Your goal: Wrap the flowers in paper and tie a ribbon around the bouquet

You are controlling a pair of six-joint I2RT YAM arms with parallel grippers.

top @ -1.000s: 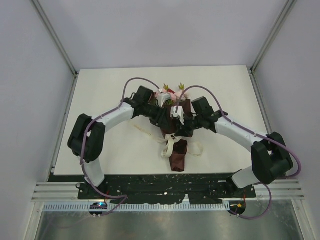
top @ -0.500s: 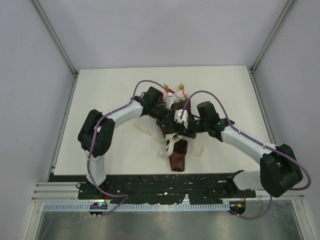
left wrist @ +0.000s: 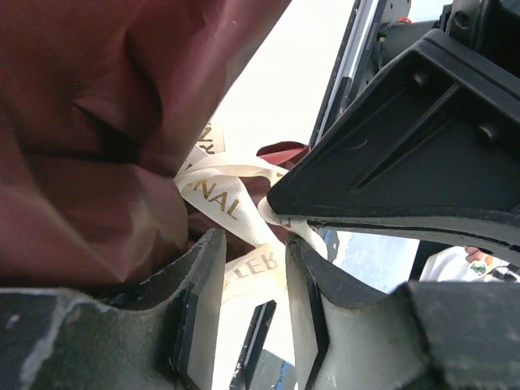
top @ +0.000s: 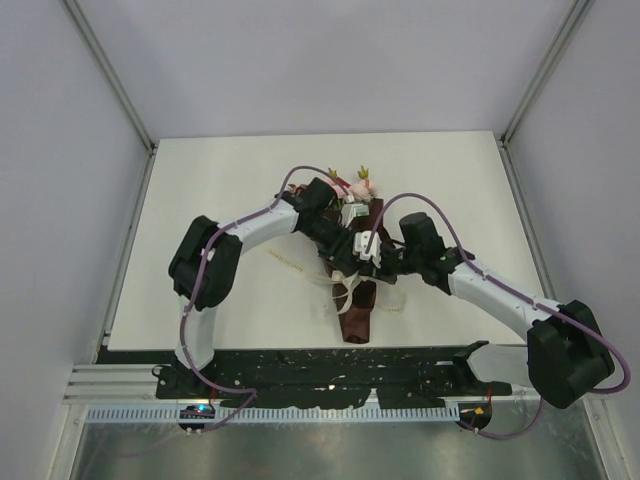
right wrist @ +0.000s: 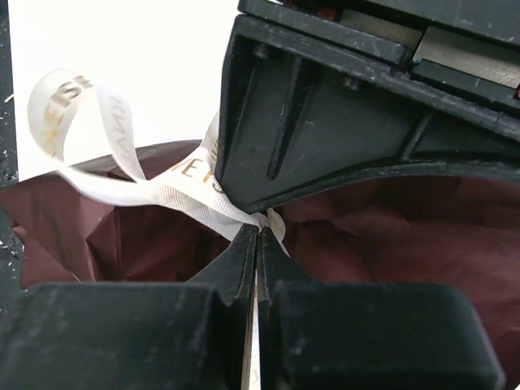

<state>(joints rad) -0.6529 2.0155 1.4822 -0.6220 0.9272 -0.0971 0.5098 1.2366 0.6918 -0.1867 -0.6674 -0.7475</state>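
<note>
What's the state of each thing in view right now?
bouquet: lying on the table, narrow end toward the arm bases
paper: wrapped into a cone, creased
flowers: blooms showing at the wide far end
ribbon: looped at the cone's middle, knot not visible
left gripper: open, ribbon strand between its fingers
right gripper: shut on the ribbon

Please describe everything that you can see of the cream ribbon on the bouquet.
The ribbon is a thin cream woven band with gold printed letters. It lies across the dark maroon paper cone, with loops and loose ends spilling onto the table on both sides. The right gripper has its fingers shut on one strand. Another strand passes between the open fingers of the left gripper, apparently not pinched.
</note>
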